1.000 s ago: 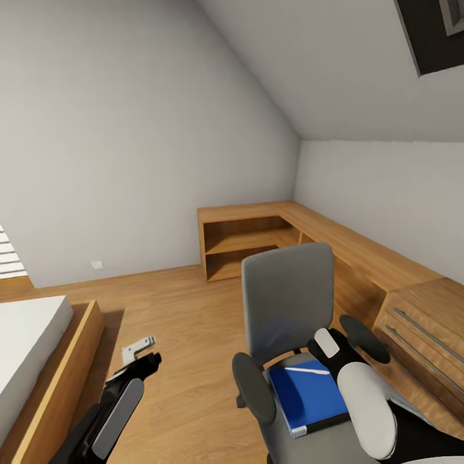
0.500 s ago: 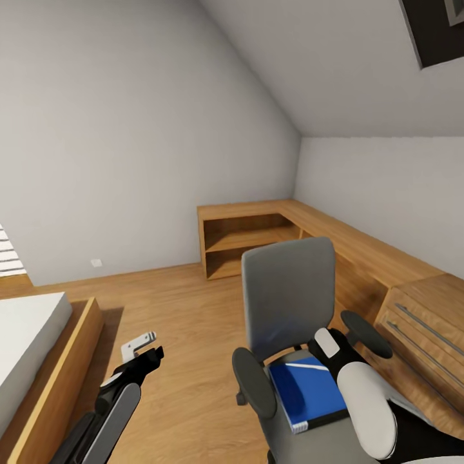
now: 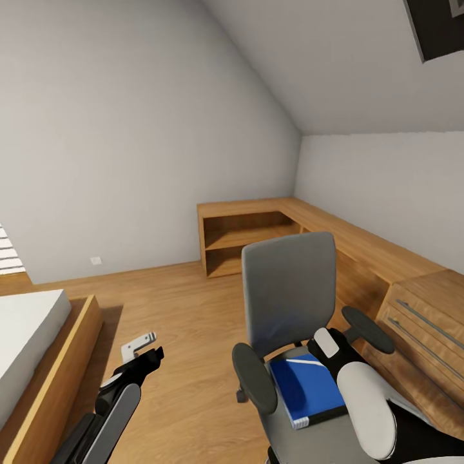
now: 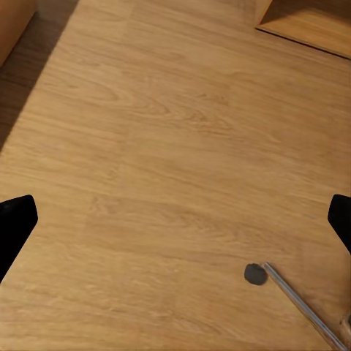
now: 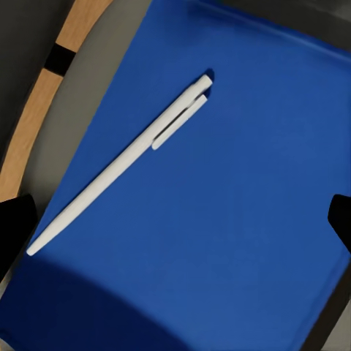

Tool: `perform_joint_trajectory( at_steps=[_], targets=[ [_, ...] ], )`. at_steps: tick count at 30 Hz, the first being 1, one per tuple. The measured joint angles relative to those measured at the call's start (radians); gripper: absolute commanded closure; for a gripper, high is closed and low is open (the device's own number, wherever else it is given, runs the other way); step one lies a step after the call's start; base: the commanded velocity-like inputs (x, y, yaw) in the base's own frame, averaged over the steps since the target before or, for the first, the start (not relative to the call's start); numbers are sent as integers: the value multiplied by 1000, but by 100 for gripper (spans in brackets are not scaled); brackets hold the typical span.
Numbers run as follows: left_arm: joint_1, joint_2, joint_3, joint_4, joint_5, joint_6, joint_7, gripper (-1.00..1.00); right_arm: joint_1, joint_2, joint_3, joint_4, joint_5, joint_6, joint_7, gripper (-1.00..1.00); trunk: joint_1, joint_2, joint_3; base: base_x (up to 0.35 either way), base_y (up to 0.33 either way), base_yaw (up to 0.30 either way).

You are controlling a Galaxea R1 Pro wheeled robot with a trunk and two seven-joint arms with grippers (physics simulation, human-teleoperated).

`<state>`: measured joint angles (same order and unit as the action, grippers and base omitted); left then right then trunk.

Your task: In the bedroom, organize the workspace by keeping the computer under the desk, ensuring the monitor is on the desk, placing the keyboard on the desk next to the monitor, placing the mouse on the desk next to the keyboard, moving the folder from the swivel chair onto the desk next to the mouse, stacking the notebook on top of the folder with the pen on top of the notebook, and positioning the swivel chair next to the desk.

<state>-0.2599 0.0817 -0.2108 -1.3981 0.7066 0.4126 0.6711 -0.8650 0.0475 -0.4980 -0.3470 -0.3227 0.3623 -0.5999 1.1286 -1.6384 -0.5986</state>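
Pen [image 5: 121,164] beneath right end effector [image 5: 175,219]

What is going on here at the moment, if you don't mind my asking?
The robot stands at the swivel chair, where the blue folder lies flat on the seat with the pen resting on top of it. Its right claw hangs open just above the folder and pen, not gripping anything. The left claw is held out to the side over the bare wood floor, also open and empty.
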Motion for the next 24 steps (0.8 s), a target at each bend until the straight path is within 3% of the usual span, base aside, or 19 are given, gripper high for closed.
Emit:
perform_joint_trajectory(
  at_steps=[24],
  targets=[
    [0,3,-1,40,-2,0,-2,-100,0,-2,0,2,0,1,2,-100,0,0,0,3,0,0]
  ],
)
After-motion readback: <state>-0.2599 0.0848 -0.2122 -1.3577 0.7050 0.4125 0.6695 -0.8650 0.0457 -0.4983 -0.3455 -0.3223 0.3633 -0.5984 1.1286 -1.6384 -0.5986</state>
